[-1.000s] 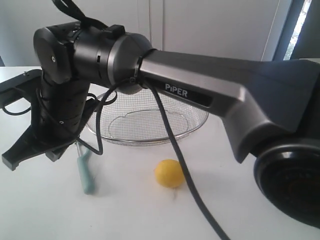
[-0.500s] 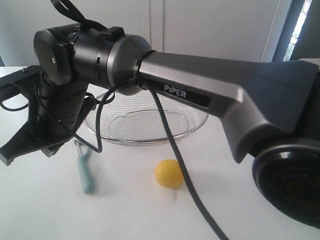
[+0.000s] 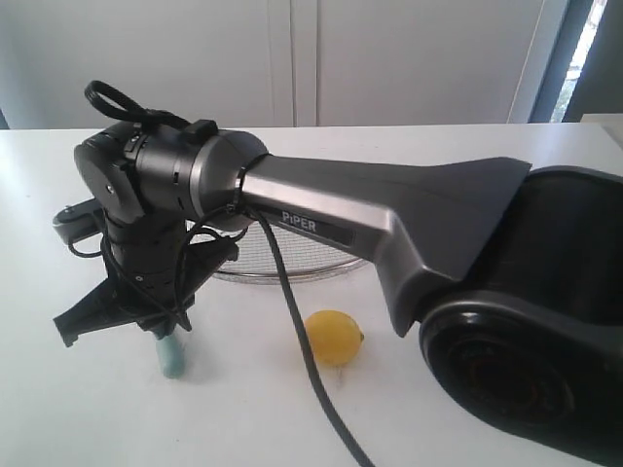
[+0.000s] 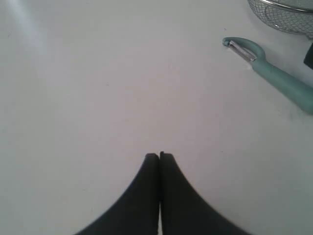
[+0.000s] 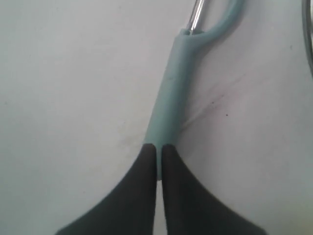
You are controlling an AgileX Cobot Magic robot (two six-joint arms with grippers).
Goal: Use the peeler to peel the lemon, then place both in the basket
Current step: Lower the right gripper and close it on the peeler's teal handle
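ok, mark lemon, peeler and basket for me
lemon [image 3: 333, 337], exterior view, middle of the fruit.
peeler [image 4: 283, 84], left wrist view, teal handle.
basket [image 3: 321, 273], exterior view, front rim.

Whole yellow lemon [image 3: 333, 337], teal peeler [image 4: 274, 73] lying flat nearby, mesh basket [image 4: 288, 17] beyond.

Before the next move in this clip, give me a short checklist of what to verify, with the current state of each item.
1. Right gripper lined up over the peeler handle: ok.
2. Right jaws wide enough to take the handle: not ok, they are almost together.
3. Left gripper shut and apart from the peeler: ok.
4. Lemon lying free, untouched: ok.
5. Basket ready to receive both: cannot tell, mostly hidden.
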